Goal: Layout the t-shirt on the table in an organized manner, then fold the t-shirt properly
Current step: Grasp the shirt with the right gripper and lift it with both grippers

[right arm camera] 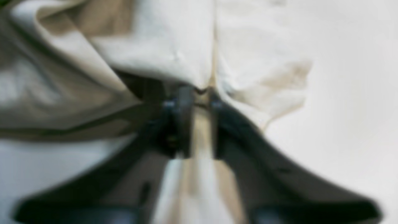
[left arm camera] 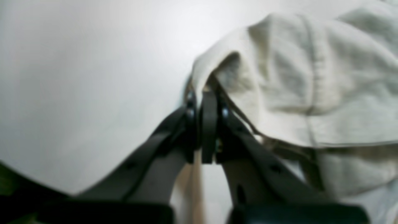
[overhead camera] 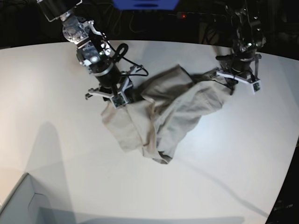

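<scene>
Across the middle of the white table (overhead camera: pixel 56 140): the t-shirt (overhead camera: pixel 159 116), crumpled and bunched, stretched from about nine o'clock to two o'clock between both arms, one fold sagging toward six. At nine o'clock, right gripper (right arm camera: pixel 192 93), jaws nearly together, nipping a gathered seam of cloth. At two o'clock, left gripper (left arm camera: pixel 206 93), jaws pressed tight on a cloth edge.

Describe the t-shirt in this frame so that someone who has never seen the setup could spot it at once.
Start at the large white table that fills the base view. Near its middle lies the t-shirt, a crumpled light grey-beige cloth stretched between the right gripper and the left gripper. It is the only soft, wrinkled thing there; the pale box corner is rigid.
</scene>
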